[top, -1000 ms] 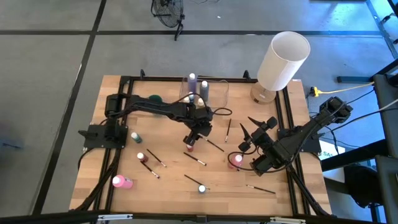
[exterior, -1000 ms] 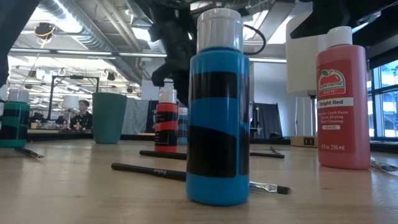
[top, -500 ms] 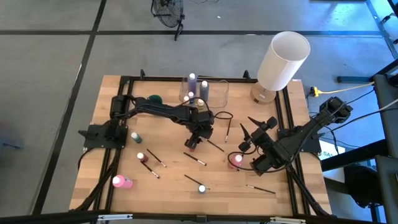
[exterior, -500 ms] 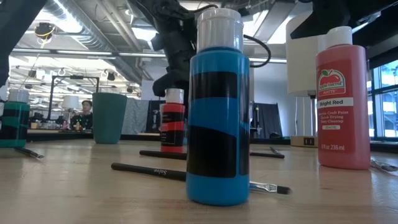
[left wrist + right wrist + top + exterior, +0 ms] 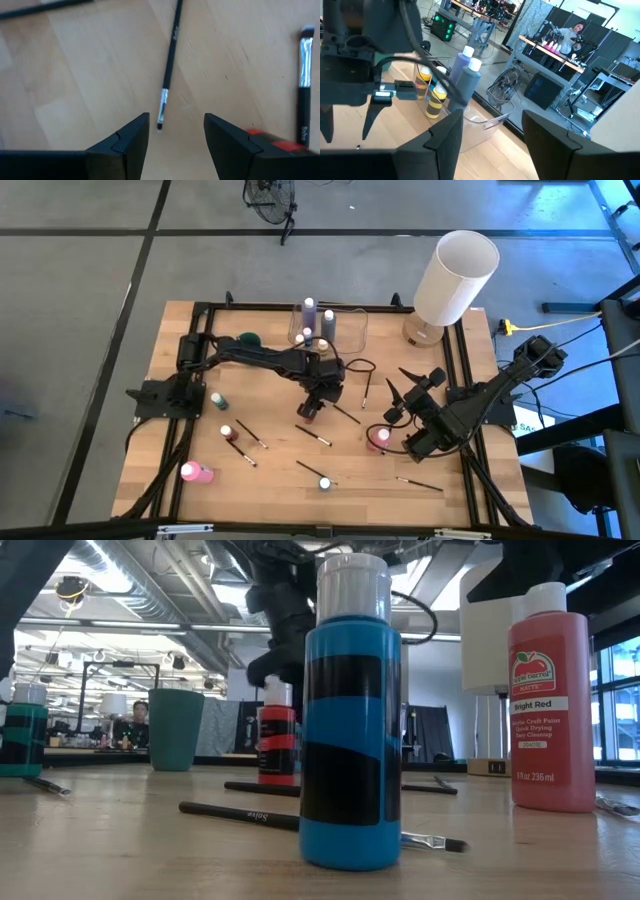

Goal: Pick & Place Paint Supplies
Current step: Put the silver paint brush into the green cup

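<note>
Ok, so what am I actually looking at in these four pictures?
Two robot arms work at a wooden table. One picture looks down from above, one sits at table level, and two come from cameras on the wrists. Paint bottles and thin brushes lie scattered; more bottles stand in a clear container. The left gripper hangs open just above a red bottle, holding nothing. The right gripper waits open nearby.

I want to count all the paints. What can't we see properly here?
- Bottles in the clear container: high view shows mostly caps of the shorter ones; right wrist view has a cable across them.
- Red bottle: low view, the blue bottle and left arm hide part.
- Brush tips: high view, too small.
</note>
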Robot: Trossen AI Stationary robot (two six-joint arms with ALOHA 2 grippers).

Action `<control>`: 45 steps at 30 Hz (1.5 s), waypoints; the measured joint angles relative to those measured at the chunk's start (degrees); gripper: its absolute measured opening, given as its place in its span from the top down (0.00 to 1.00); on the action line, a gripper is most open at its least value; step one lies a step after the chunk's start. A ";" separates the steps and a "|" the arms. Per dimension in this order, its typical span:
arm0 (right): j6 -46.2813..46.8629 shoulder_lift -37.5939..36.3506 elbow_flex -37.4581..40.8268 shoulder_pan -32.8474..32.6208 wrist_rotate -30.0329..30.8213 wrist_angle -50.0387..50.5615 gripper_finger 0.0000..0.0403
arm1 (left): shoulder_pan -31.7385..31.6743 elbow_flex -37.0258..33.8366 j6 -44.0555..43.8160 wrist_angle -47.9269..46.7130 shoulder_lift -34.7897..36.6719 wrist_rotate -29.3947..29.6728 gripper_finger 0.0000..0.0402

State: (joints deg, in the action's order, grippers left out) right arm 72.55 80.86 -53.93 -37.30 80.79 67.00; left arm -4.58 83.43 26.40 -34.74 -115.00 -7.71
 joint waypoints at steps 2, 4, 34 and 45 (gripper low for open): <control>0.00 0.00 0.00 0.00 -0.02 0.00 0.49 | 0.01 0.61 -0.11 -0.41 0.00 0.14 0.54; 0.00 0.02 0.00 0.00 -0.01 0.02 0.49 | 0.00 1.57 -0.18 -0.67 0.00 0.22 0.54; -1.44 0.01 0.00 -0.01 -2.01 -0.20 0.49 | 10.61 21.75 -25.25 -55.34 1.98 18.39 0.54; -1.46 0.02 0.00 -0.02 -2.01 -0.87 0.49 | 19.40 10.30 -30.07 -52.99 5.60 13.99 0.54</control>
State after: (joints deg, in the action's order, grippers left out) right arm 71.10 80.88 -53.93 -37.32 78.78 66.13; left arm 14.82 93.73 -3.67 -87.74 -109.41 6.27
